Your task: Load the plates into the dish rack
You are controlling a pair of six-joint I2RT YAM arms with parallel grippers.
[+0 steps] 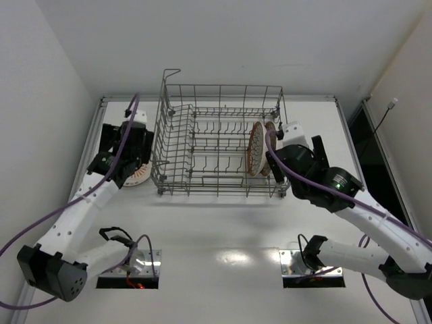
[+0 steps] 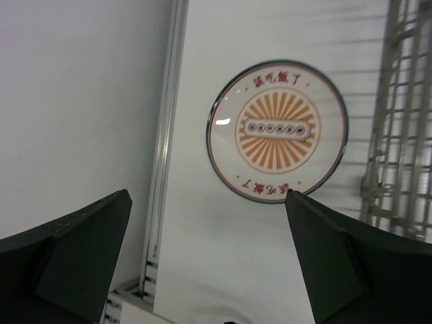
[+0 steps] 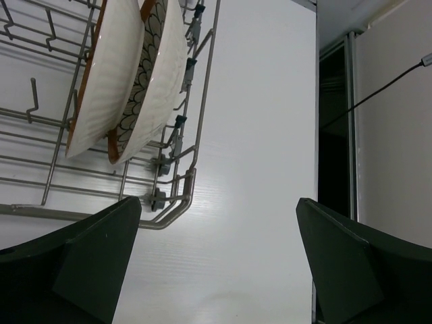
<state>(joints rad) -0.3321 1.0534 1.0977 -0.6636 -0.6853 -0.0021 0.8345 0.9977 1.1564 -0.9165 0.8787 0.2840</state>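
Hovering left gripper, released, empty, nearer arm; sunburst plate lying flat on counter just ahead, slightly right.

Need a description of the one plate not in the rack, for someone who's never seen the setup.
Find the wire dish rack mid-table; just outside its left side, a single plate lies flat below the open left gripper. Unlike the two brown-rimmed plates standing on edge at the rack's right end, it is white with an orange sunburst.
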